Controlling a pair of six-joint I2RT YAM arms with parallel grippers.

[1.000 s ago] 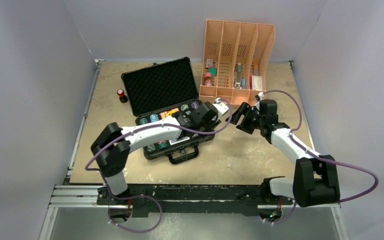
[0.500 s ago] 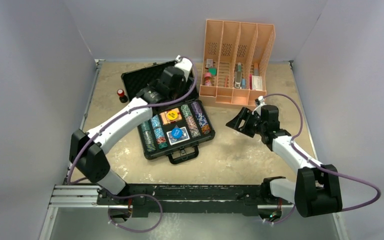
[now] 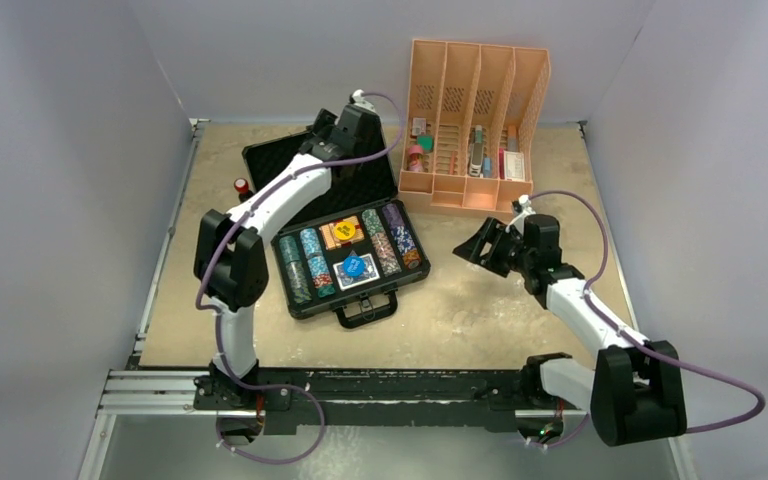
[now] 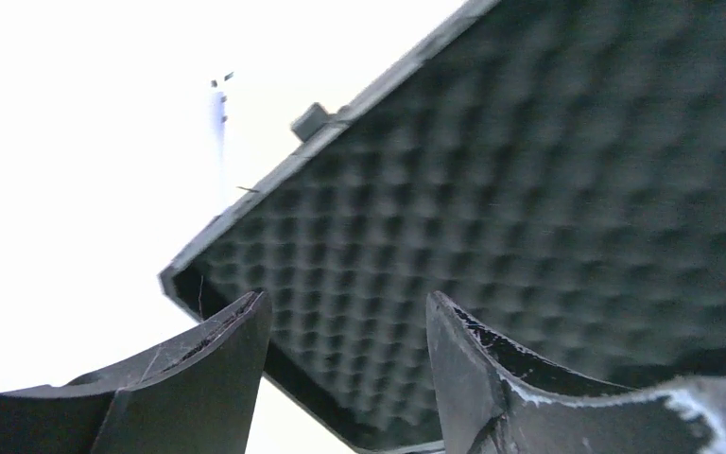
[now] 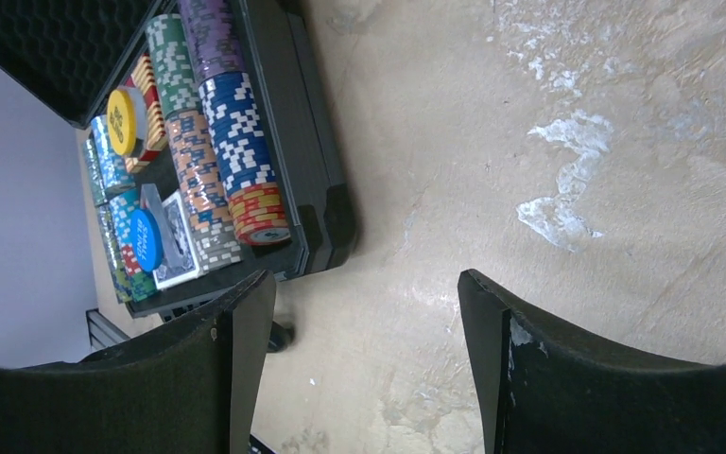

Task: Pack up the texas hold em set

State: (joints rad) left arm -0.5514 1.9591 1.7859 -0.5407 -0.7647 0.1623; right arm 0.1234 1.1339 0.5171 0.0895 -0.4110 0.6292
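The texas hold em set sits left of centre on the table [image 3: 480, 310]: one black briefcase [image 3: 310, 306], open, its long axis running left to right with the right end turned a little away. Its foam-lined lid [image 3: 355, 185] stands up on the far side and its handle [image 3: 365, 312] points at the arms' bases. One orange slotted organizer [image 3: 475, 120] stands just beyond the briefcase's right end. The left gripper [image 4: 345, 307] is up at the lid's far edge with its fingers spread. The rim shows in the gap, and whether it is touched cannot be told. The right gripper [image 3: 475, 248] hangs over bare table just right of the briefcase, fingers also spread and holding nothing. Four rows of multicoloured chips [image 3: 392, 240] lie in the tray, two on each side, running front to back. Between them lie two card decks [image 3: 332, 235], one behind the other. Two round dealer buttons rest on the decks, the yellow button [image 3: 345, 228] farther and the blue button [image 3: 353, 266] nearer. One red-topped cylinder [image 3: 241, 186] stands left of the lid.
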